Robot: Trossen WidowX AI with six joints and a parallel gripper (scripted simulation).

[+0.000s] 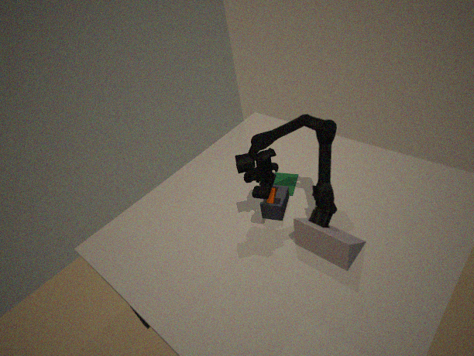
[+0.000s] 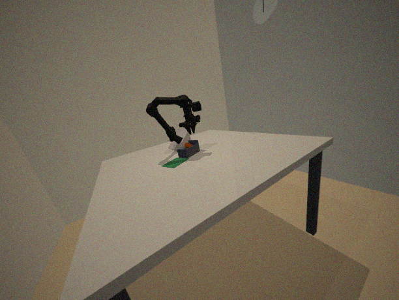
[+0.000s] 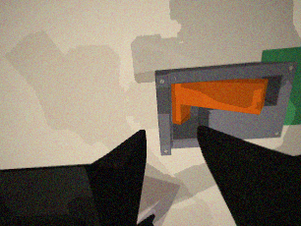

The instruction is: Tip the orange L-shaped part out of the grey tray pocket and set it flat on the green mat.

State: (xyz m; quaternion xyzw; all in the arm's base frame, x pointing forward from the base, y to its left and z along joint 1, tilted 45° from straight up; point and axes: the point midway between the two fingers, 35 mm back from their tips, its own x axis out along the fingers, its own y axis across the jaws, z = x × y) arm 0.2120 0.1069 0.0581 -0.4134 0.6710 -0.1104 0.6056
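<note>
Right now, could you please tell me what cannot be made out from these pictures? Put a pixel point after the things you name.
- Orange part's [image 1: 272, 196] [image 2: 188, 145] [image 3: 216, 95] underside: hidden by the part itself, wrist view.
- Far fingertip details: too small and dark, exterior view.
- Green mat's [image 1: 293, 181] [image 2: 175, 162] [image 3: 294, 105] far side: cut off by the right edge, wrist view.

1 orange L-shaped part [image 1: 272, 195] [image 2: 188, 145] [image 3: 218, 95], inside tray pocket, short leg at the tray end away from the mat. Looks tilted, long-arm end higher, dark gap past that end. 1 grey tray [image 1: 273, 213] [image 2: 192, 152] [image 3: 246, 125], boxy, upright, small screws on rim. 1 green mat [image 1: 287, 179] [image 2: 175, 162] [image 3: 282, 56], flat, just beside tray, partly shadowed; touching or not, can't tell.
</note>
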